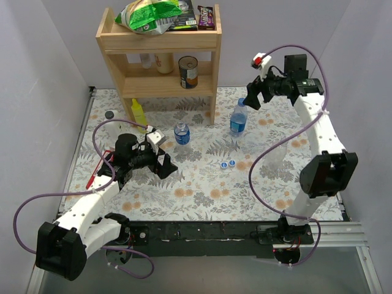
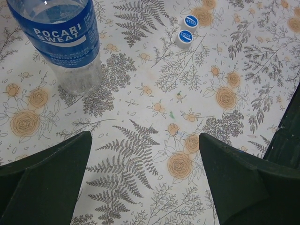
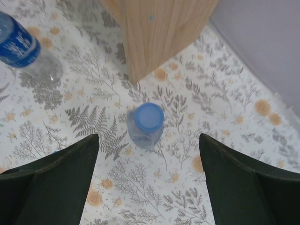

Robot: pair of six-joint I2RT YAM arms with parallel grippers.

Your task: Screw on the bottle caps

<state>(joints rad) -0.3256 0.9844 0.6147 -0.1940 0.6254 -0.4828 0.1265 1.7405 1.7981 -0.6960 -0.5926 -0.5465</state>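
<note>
Progress on cap-screwing: 1 bottle is finished. This capped bottle, blue-labelled, is stood upright just beside the right leg of the wooden shelf, with a blue cap seated on its neck. 2 loose caps are laid side by side, tops up, on the flowered table, apart from every bottle, so 2 cappings are judged outstanding. A labelled bottle is stood left of the capped one. Its mouth is too small to be read, though it is judged uncapped. A 3rd bottle cannot be made out with certainty.

Grippers: the right gripper is held above the capped bottle, fingers spread wide, nothing touched. The left gripper is held low over the table, fingers spread wide, nothing held, with the loose caps ahead of it.

Room: bare tabletop is left all around the loose caps and between them and both bottles. Tight spots are noted at the shelf leg beside the capped bottle and at the wall close to the right arm.
</note>
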